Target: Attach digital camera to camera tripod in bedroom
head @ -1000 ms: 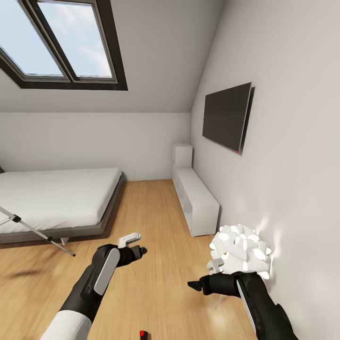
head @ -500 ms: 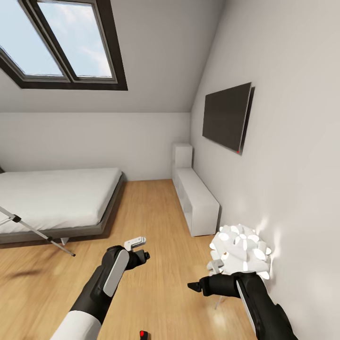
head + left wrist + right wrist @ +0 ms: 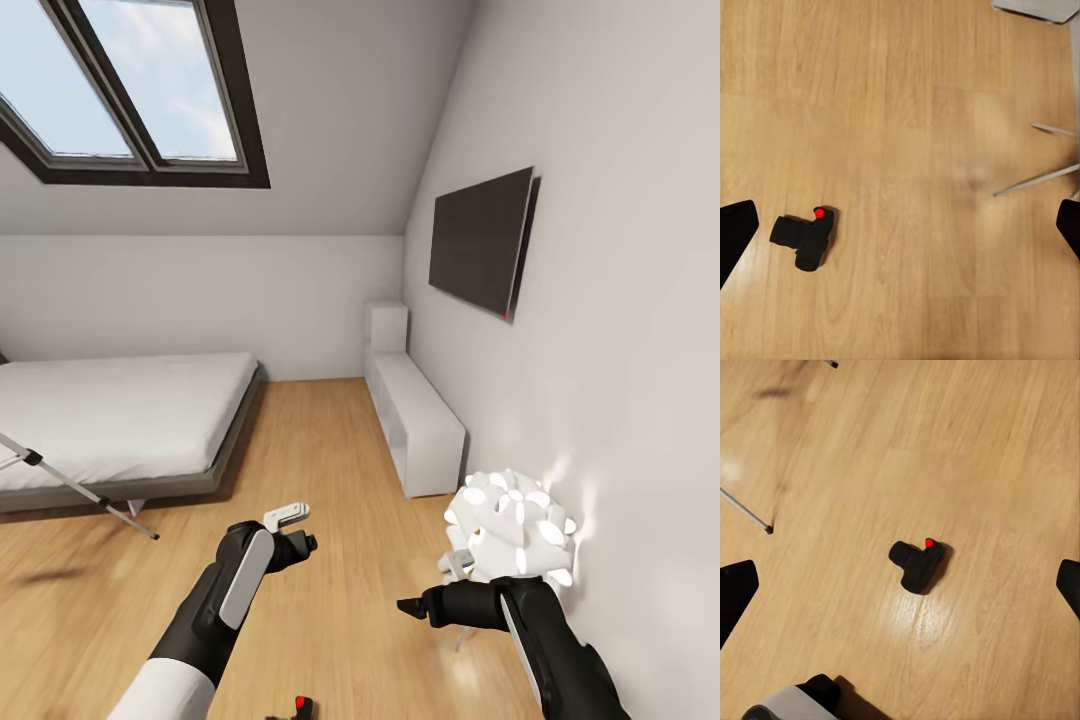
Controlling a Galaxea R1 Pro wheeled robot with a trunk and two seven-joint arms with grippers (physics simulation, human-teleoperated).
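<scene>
The digital camera (image 3: 805,238), small and black with a red button, lies on the wood floor; it also shows in the right wrist view (image 3: 918,564) and at the head view's bottom edge (image 3: 298,708). My left gripper (image 3: 292,530) hangs open above the floor, the camera well off-centre near one fingertip (image 3: 735,234). My right gripper (image 3: 432,585) is open too, and the camera sits about midway between its fingertips. Of the camera tripod (image 3: 72,486), one silver leg with a dark foot reaches in from the left by the bed; two legs show in the right wrist view.
A low grey bed (image 3: 130,415) fills the left. White cube shelves (image 3: 415,420) line the right wall under a dark wall screen (image 3: 482,245). A white petal floor lamp (image 3: 512,528) stands close behind my right arm. Thin pale legs (image 3: 1035,180) cross the left wrist view.
My left arm has shifted a little to the right, then held still. The right arm has not moved. A little more of the camera shows at the head view's bottom edge.
</scene>
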